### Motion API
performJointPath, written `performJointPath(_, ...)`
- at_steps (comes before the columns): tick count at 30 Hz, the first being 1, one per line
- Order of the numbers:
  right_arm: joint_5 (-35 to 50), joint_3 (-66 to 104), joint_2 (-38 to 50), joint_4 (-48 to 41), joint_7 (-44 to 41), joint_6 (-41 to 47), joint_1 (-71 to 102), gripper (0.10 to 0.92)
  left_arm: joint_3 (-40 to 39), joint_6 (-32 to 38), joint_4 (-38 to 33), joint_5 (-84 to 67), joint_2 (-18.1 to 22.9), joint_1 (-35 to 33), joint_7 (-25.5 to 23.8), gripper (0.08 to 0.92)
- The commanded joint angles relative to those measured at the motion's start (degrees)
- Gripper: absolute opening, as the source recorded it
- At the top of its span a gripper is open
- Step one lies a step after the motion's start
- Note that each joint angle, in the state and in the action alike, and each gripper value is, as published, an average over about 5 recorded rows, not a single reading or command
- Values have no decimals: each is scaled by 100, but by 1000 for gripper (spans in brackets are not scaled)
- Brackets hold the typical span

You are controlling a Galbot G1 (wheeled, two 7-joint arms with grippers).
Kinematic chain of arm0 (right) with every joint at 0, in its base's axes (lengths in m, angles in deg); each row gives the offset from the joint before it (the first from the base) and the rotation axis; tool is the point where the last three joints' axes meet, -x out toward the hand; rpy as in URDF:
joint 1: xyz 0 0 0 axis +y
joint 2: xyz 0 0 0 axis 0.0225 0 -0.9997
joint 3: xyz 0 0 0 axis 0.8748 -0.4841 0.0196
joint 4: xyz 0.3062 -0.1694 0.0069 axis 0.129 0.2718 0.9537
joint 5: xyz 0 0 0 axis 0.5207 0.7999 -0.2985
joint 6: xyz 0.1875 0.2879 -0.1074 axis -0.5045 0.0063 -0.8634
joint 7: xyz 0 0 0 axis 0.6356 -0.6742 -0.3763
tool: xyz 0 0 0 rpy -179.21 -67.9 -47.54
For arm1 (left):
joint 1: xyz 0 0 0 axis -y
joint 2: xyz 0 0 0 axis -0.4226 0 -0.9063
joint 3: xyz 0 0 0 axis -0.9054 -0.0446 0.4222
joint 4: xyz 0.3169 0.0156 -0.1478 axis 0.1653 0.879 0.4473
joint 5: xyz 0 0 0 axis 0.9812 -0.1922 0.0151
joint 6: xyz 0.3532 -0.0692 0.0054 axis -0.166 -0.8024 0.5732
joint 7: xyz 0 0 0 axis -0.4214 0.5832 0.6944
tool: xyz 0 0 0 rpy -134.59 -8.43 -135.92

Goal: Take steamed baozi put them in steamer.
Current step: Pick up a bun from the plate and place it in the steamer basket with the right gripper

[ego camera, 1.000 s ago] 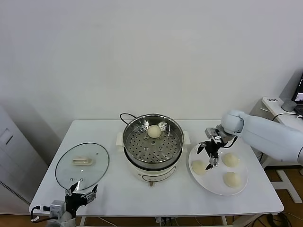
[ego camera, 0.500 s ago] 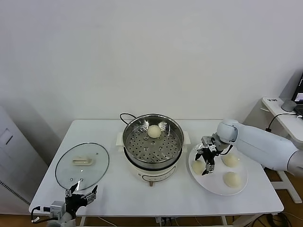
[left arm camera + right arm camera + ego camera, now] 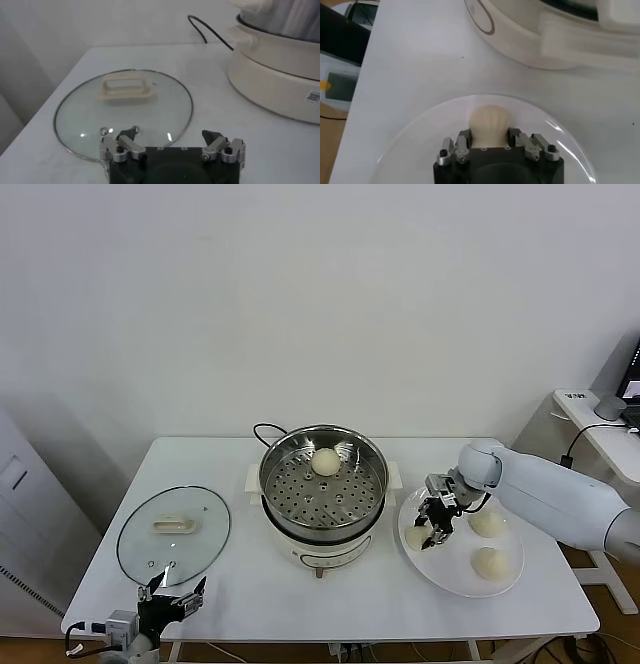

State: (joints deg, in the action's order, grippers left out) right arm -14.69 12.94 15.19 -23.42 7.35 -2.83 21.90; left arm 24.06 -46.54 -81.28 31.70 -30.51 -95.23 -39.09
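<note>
With one baozi [image 3: 324,462] steamed, three [image 3: 487,523] on plate [image 3: 455,577].

Steamer [image 3: 323,484] — shiny perforated metal; baozi [image 3: 325,462] seemingly smooth — matt.

steamer [image 3: 323,484] rim betw plate [image 3: 455,579] & basket, lid [image 3: 173,534] off

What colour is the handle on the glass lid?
Cream-white; the handle on the glass lid shows best in the left wrist view.
</note>
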Motion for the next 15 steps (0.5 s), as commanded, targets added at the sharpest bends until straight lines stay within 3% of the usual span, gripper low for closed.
performJointPath(1, 364, -436, 239, 341, -174, 43, -922, 458, 13, -21, -13, 8, -1, 6, 11, 823)
performJointPath(15, 1936, -1941, 531, 1397, -525, 379, -3889, 458, -21, -54, -78, 32, 6, 28, 21, 823)
